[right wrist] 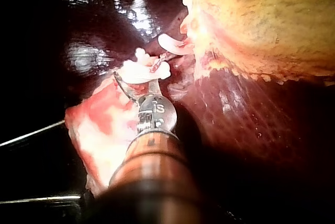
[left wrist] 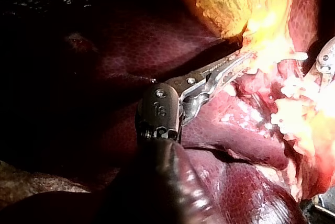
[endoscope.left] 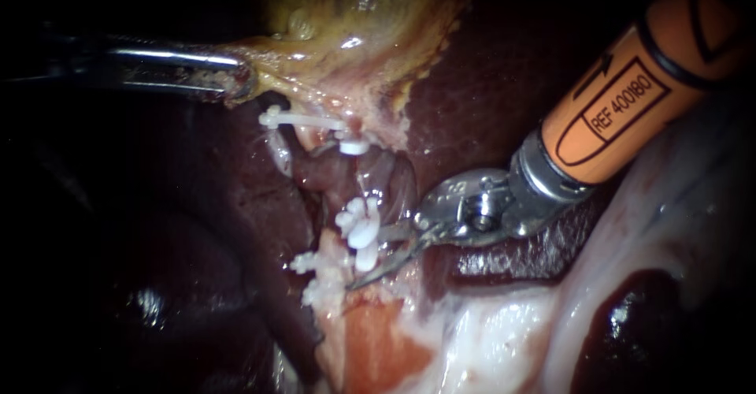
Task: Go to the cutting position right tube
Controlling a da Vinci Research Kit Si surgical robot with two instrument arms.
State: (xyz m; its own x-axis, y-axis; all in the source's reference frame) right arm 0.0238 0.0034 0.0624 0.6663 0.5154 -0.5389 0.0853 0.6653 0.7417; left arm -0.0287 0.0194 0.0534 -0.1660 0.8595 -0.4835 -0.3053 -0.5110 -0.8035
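Observation:
My right instrument (endoscope.left: 368, 258), on an orange shaft from the upper right, holds its two curved blades open right beside the cluster of white clips (endoscope.left: 358, 224). The upper blade tip touches that cluster. A thin pale tube (endoscope.left: 361, 183) runs from these clips up to another white clip (endoscope.left: 354, 146); nothing is gripped between the blades. In the right wrist view the open blades (right wrist: 138, 76) reach the white clips (right wrist: 142, 70). My left instrument (endoscope.left: 236, 83) comes in from the left, shut on the yellowish gallbladder (endoscope.left: 354, 24) edge; the left wrist view shows it (left wrist: 238, 66) clamped there too.
Dark red liver (endoscope.left: 504, 71) surrounds the site. A long white clip (endoscope.left: 303, 118) crosses a second tube (endoscope.left: 279, 154) to the left. Pale cut tissue (endoscope.left: 378, 339) lies below the blades, and whitish tissue (endoscope.left: 677, 205) fills the lower right.

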